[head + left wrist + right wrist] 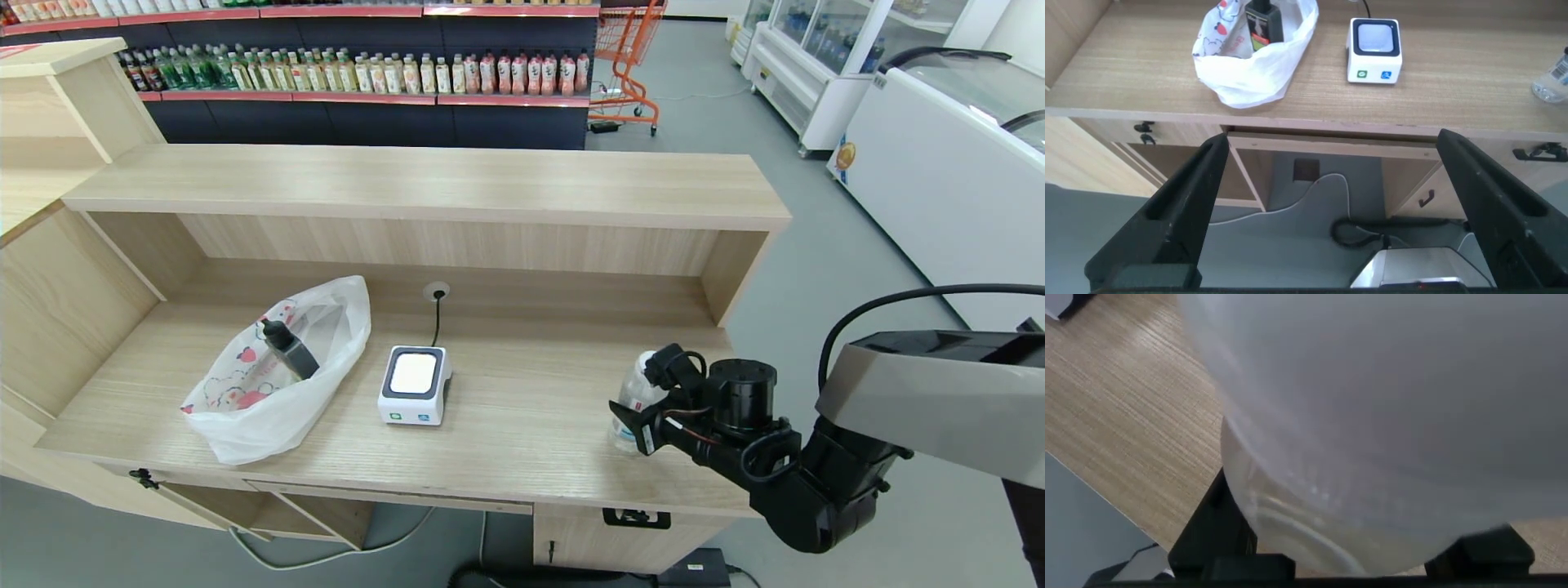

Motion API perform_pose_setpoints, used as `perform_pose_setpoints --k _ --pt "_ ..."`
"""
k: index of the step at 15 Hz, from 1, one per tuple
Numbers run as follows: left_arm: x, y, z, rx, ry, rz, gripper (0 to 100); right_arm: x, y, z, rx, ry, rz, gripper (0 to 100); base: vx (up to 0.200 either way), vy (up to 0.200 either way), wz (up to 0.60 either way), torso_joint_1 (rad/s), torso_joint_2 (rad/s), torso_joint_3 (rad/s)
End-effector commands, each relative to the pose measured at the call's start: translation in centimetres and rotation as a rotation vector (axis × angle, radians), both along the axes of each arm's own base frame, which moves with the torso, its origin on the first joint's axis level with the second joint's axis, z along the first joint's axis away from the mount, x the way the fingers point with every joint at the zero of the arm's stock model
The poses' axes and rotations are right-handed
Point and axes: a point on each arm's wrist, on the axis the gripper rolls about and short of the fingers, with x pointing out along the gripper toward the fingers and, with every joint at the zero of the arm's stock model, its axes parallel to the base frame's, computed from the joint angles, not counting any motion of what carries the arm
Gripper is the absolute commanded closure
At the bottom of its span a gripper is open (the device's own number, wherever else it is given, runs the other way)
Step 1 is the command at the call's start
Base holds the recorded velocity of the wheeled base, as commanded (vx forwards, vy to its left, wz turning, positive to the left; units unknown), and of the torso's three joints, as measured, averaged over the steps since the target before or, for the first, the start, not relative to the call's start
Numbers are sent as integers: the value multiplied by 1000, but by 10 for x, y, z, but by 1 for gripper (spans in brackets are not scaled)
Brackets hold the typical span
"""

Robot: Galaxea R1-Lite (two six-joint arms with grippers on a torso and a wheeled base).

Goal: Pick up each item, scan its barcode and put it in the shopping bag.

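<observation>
Left tool hangs high in front of the tabletop, spread apart and holding nothing. Right tool is way closer: it's wrapped around the clear bottle, which stands upright near the tabletop's front right edge. Can't tell if it's clamped. The bottle looks smooth and see-through. The scanner sits to its left, with the shopping bag past that.

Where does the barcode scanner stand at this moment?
In the head view, the scanner stands on the counter, just right of the shopping bag and far left of the clear bottle.
</observation>
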Motion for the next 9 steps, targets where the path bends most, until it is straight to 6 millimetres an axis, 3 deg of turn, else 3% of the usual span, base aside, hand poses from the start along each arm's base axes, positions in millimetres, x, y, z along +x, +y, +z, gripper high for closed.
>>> perform_pose_setpoints --k 1,3,4,5,7,9 --pt "0 0 0 0 1 0 0 1 -2 -1 3 4 -8 100 0 0 0 0 0 0" --pt "0 0 0 0 0 0 0 5 -8 8 20 -25 -30 100 0 0 0 0 0 0" --pt "0 0 0 0 1 0 0 10 -15 32 64 -79 -56 100 0 0 0 0 0 0" --pt "0 0 0 0 0 0 0 12 -18 42 93 -85 -67 100 0 0 0 0 0 0" --pt "0 0 0 0 0 0 0 8 -42 97 260 -47 -64 100 0 0 0 0 0 0" --pt "0 0 0 0 1 0 0 -8 -71 140 417 5 74 100 0 0 0 0 0 0"
